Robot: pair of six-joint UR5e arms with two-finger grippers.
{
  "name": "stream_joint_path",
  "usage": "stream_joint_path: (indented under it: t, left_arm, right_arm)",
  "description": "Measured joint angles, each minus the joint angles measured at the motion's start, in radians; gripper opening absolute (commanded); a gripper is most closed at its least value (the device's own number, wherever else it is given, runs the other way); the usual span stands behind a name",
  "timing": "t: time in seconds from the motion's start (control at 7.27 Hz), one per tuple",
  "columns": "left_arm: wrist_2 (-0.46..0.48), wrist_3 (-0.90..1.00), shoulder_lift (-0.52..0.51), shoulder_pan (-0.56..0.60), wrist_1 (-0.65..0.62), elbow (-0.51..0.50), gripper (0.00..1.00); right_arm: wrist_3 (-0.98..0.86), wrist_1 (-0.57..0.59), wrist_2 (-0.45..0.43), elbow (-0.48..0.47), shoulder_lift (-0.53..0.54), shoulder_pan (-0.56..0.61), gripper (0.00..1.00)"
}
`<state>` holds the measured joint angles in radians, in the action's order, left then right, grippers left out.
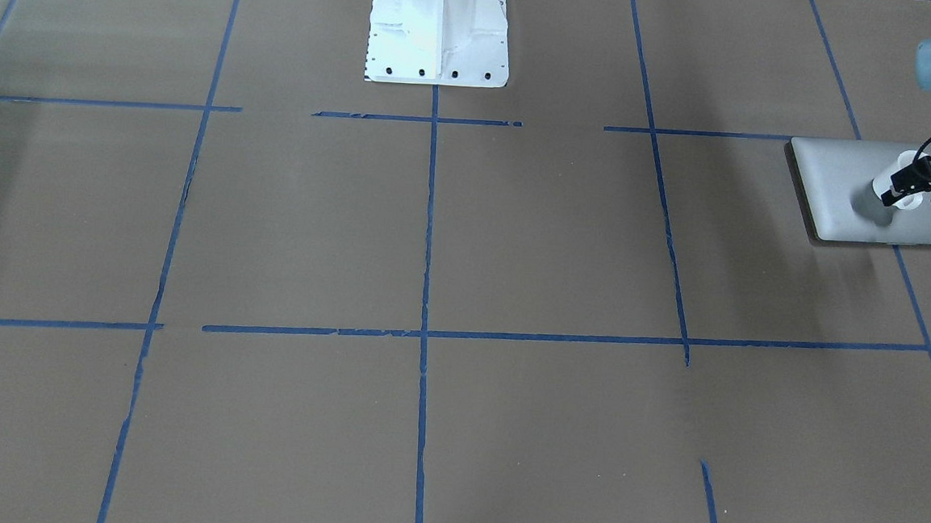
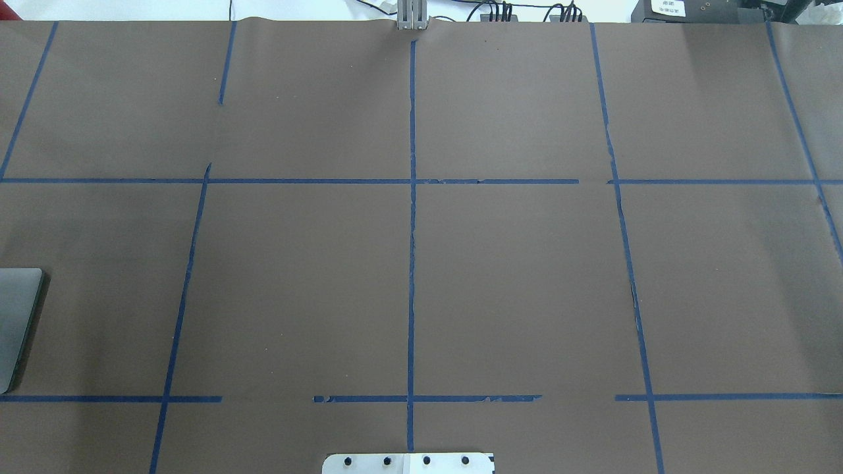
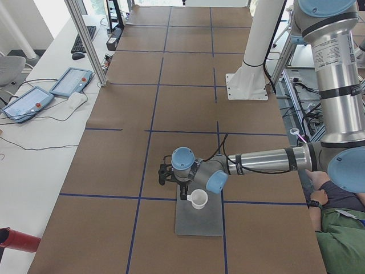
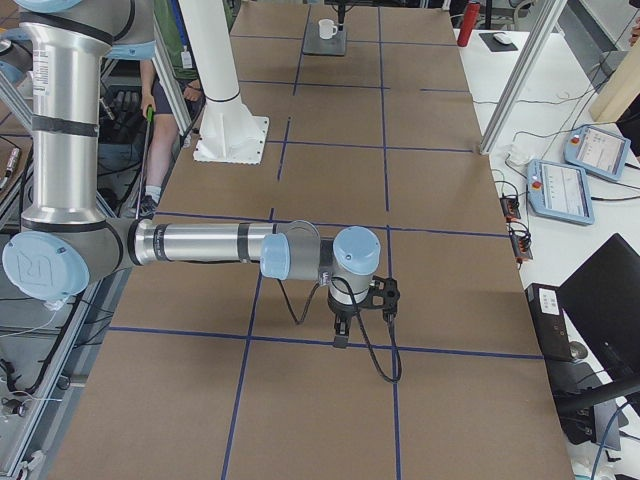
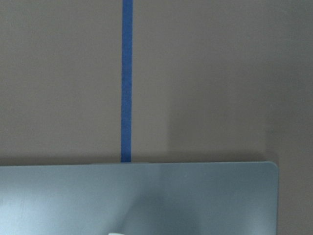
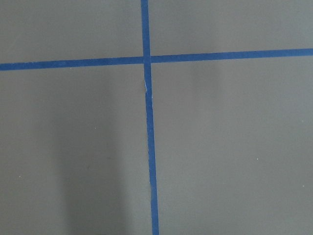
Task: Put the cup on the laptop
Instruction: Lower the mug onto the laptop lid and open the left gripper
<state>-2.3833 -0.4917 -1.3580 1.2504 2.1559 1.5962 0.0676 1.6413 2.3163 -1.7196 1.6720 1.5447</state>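
The silver-grey laptop (image 1: pixel 842 175) lies closed at the table's end on my left side. Its corner shows in the overhead view (image 2: pixel 13 316), and its lid fills the bottom of the left wrist view (image 5: pixel 146 196). The small white cup (image 1: pixel 904 165) is over the lid's middle. It also shows in the exterior left view (image 3: pixel 198 198). My left gripper (image 1: pixel 906 191) is open at the cup. I cannot tell whether the cup's base touches the lid. My right gripper (image 4: pixel 340 338) hangs low over bare table, and I cannot tell whether it is open or shut.
The white robot base (image 1: pixel 439 25) stands at the table's robot-side edge. Blue tape lines (image 1: pixel 425 291) divide the brown table cover. A person (image 3: pixel 336 228) sits beside the table near the laptop's end. Teach pendants (image 3: pixel 71 81) lie on a side bench.
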Motion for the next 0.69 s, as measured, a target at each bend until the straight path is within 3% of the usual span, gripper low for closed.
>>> stream_joint_path:
  t: [0.28, 0.69]
  left_arm:
    - [0.004, 0.064, -0.058, 0.041, -0.065, 0.008, 1.0]
    - [0.052, 0.37, -0.22, 0.229, -0.377, 0.008, 1.0]
  right_arm:
    - [0.001, 0.0, 0.0, 0.0, 0.0, 0.0, 1.0]
    - [0.0, 0.0, 0.0, 0.0, 0.0, 0.0, 1.0]
